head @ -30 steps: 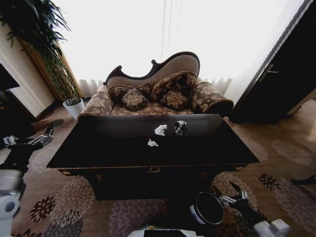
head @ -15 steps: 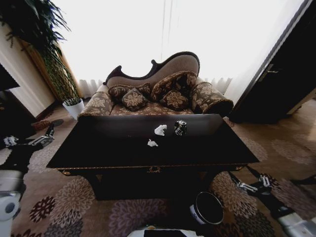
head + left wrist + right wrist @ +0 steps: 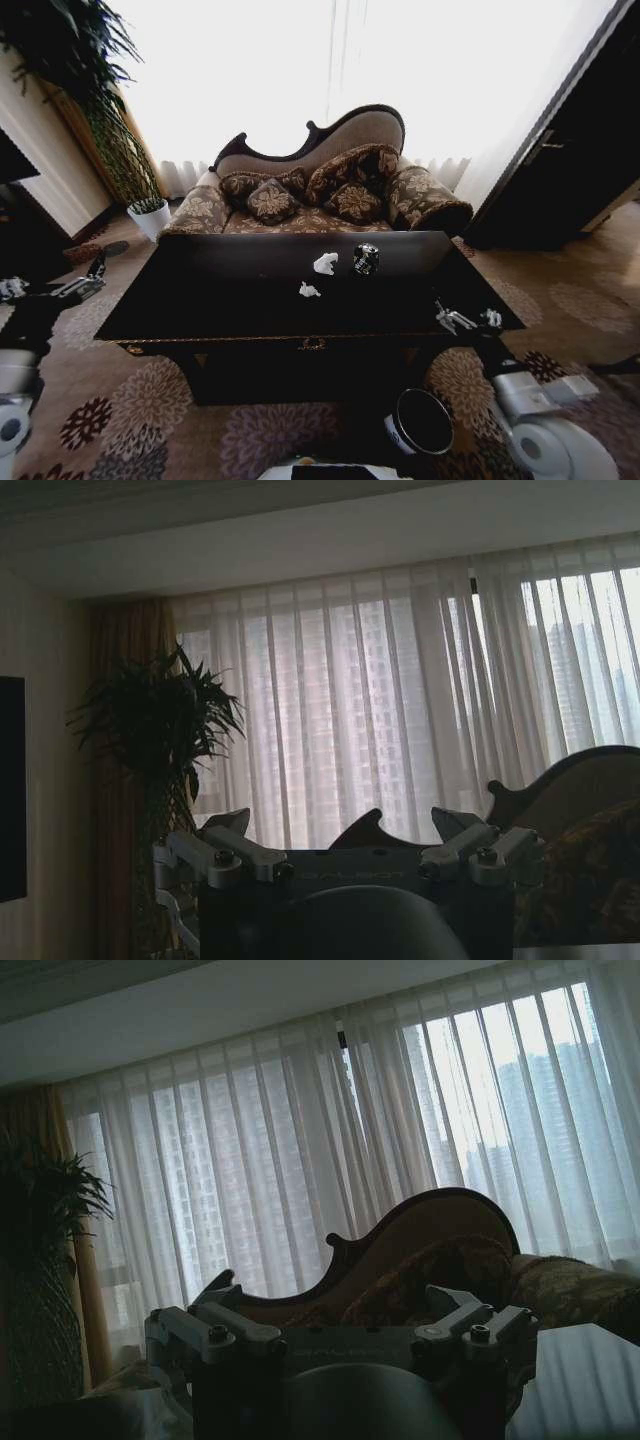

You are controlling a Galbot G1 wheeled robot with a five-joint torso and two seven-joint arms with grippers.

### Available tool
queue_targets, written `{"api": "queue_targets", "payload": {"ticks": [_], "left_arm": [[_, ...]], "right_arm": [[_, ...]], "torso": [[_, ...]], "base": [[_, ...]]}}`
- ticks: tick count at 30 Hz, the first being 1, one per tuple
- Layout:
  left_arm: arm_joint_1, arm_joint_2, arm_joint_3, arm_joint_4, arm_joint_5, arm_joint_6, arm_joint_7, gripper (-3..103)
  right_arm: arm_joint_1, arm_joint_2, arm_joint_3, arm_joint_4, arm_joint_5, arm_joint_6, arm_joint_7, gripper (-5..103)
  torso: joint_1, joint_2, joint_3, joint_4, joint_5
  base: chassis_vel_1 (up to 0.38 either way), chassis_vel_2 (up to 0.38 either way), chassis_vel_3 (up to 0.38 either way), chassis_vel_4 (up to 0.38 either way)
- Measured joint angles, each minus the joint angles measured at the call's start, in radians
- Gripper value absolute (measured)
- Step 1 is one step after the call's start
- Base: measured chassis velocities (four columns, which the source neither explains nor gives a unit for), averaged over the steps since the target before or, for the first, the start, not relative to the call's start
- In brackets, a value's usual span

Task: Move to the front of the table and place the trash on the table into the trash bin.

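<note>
- Table: the large glossy black rectangular table (image 3: 250, 300) with gold edge trim stands straight ahead, a patterned brown sofa (image 3: 320, 195) just beyond its far edge.
- Two lumpy white paper bits (image 3: 325, 263) (image 3: 308, 290) lie near the table's middle; a small dark shiny roundish object (image 3: 366, 258) sits just right of the farther bit.
- The small round black bin (image 3: 421, 422) stands on the floral carpet (image 3: 130, 420) at the table's near right corner.
- The right gripper (image 3: 465, 319) hovers over the table's near right edge, well apart from the trash, its fingers spread apart and holding nothing.
- The left gripper (image 3: 88, 280) hangs off the table's left end; its fingers look spread too, though that is hard to judge.
- A potted green plant (image 3: 125, 150) stands far left, a dark door (image 3: 580, 150) far right.
</note>
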State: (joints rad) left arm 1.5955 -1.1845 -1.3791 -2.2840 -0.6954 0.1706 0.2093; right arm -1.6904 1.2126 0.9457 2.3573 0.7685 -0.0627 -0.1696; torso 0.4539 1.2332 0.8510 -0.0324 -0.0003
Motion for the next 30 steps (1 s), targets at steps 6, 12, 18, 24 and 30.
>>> {"api": "queue_targets", "payload": {"ticks": [6,12,18,24,30], "left_arm": [[0.005,-0.013,0.003,-0.012,0.004,-0.001,0.001,100],[0.000,0.000,0.026,-0.012,0.012,-0.001,0.001,100],[0.001,0.009,0.051,-0.002,0.033,-0.002,0.003,100],[0.020,-0.004,0.046,-0.028,0.037,-0.003,0.004,100],[0.029,-0.027,0.053,-0.033,0.062,-0.007,0.005,100]], "right_arm": [[0.057,-0.069,-0.099,0.014,-0.038,-0.001,0.019,100],[0.113,-0.120,-0.199,-0.046,-0.120,0.002,0.022,100],[0.159,-0.145,-0.278,-0.066,-0.168,-0.001,0.074,100],[0.236,-0.206,-0.387,-0.090,-0.204,-0.037,0.177,100],[0.303,-0.256,-0.463,-0.157,-0.213,-0.044,0.211,100]], "torso": [[0.000,0.000,0.000,-0.0001,0.0000],[0.000,0.000,0.000,0.0000,0.0002],[0.000,0.000,0.000,-0.0004,0.0000],[0.000,0.000,0.000,0.0000,0.0001],[0.000,0.000,0.000,0.0000,0.0000]], "base": [[0.000,0.000,0.000,0.000],[0.000,0.000,0.000,0.000],[0.000,0.000,0.000,0.000],[0.000,0.000,0.000,0.000],[0.000,0.000,0.000,0.000]]}}
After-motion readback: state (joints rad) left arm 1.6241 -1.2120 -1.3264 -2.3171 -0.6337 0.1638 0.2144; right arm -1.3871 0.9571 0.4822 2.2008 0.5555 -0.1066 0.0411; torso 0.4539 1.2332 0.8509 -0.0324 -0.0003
